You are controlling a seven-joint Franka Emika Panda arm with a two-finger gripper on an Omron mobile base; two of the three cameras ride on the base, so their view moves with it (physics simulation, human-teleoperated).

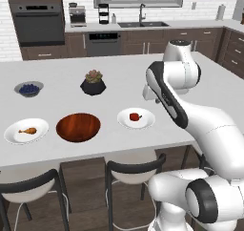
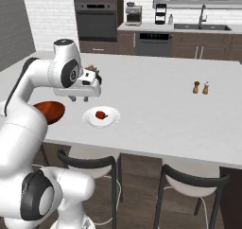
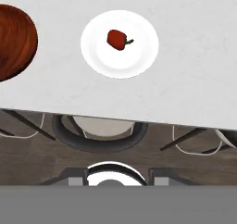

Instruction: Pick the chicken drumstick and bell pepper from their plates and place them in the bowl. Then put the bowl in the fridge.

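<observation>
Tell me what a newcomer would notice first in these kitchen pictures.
The big white robot arm looms over the near edge of the white island counter. In front of it a red bell pepper lies on a white plate, beside an empty wooden bowl. Further left, a chicken drumstick lies on a second plate.

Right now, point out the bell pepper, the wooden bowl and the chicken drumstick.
bell pepper [image 3: 117,39], hand view, on its red body.
wooden bowl [image 1: 78,127], left base view, on its glossy inside.
chicken drumstick [image 1: 28,130], left base view, on its meaty end.
</observation>
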